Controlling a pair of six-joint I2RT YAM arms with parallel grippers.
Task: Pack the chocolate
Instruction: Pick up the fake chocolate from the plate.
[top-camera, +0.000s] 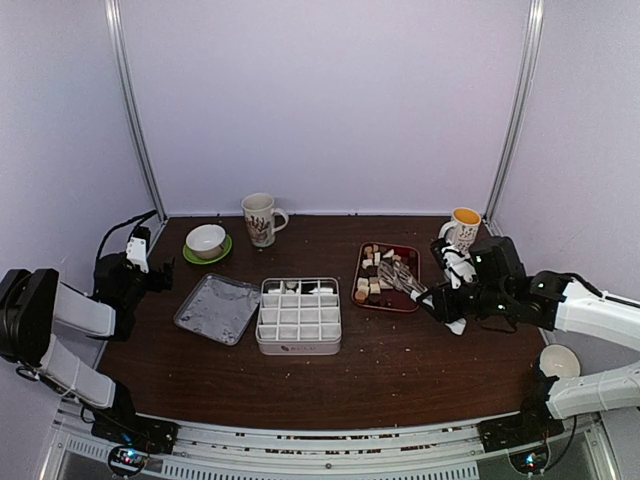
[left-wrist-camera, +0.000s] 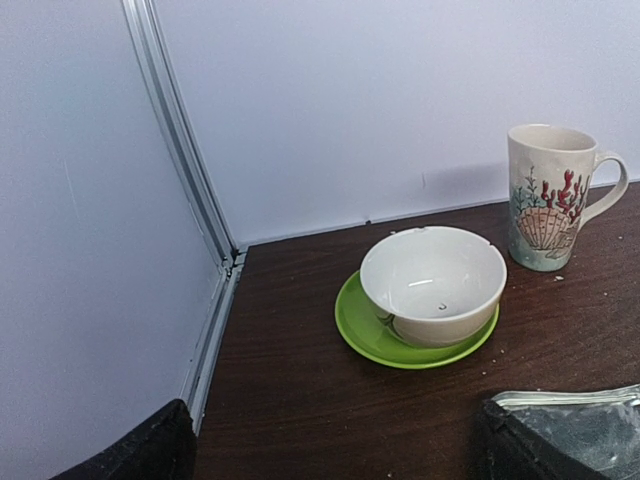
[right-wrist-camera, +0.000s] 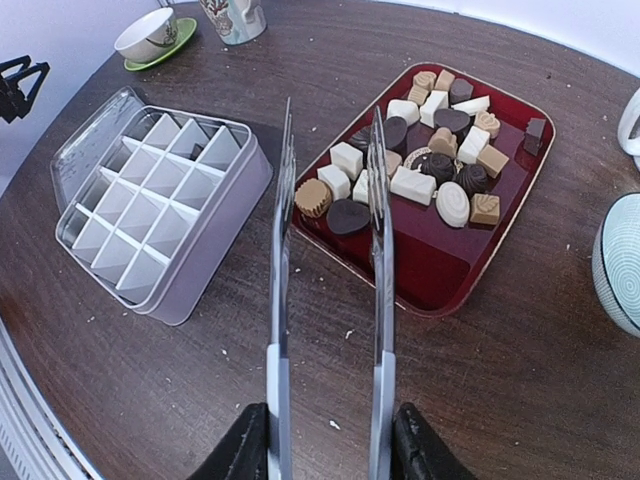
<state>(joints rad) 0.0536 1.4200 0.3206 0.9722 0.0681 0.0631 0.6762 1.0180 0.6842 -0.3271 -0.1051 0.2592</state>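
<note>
While the right arm reaches out low across the table, the right gripper is closed partway on a pair of tongs. One finger presses on the outside of each handle. The tongs run straight ahead of the gripper, their two blades apart and nearly parallel, with the tips over the near left part of a red tray.

The chocolate lies in that tray, ahead of the gripper and slightly to its right, as dark, tan and white pieces spread from the near left corner to the far rim. A tan fluted piece, a white block and a dark heart show between the blades. Whether the tips touch them cannot be told.

Left of the tongs, just beside the tray, stands a pale box divided into a grid of square compartments. Most look empty, and one far compartment holds a dark shape too small to make out. Its lid lies flat on the box's far left side. A blue-patterned bowl sits to the gripper's right.

The left arm is folded back at its own side of the table, and the left gripper has its jaws spread wide with nothing between them. Ahead of it a white bowl, empty, rests on a green saucer. Beyond and to the right stands an upright mug printed with a shell and coral. A corner of the lid lies just beside this gripper's right finger.
</note>
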